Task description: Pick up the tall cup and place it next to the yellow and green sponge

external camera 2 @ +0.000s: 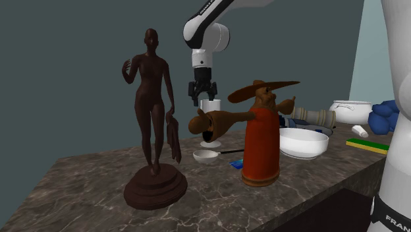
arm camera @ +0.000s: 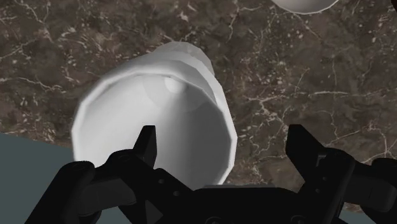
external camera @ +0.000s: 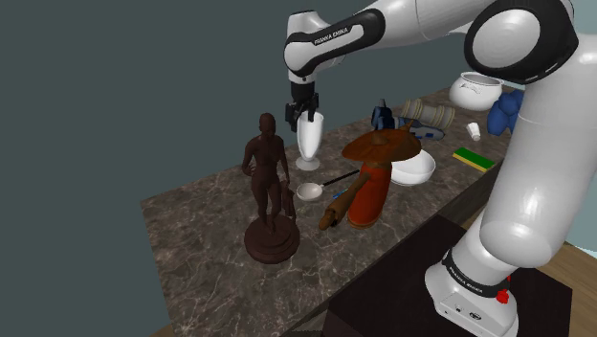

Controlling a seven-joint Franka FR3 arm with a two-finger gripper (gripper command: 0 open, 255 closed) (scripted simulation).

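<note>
Tall cup (external camera: 308, 144) upright by countertop's (external camera: 191, 249) far edge, well apart from sponge (external camera: 474, 157) near front edge. Gripper (external camera: 304, 117) spread wide astride rim, one finger inside, nothing clasped: apparently lined up for rim grasp.

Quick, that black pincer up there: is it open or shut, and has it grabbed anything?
Pincer: open, one finger inside and one outside the rim of the tall white cup, not clasping it.

Tall white cup (external camera: 308, 142) upright; yellow-green sponge (external camera: 474, 158) well apart.
</note>
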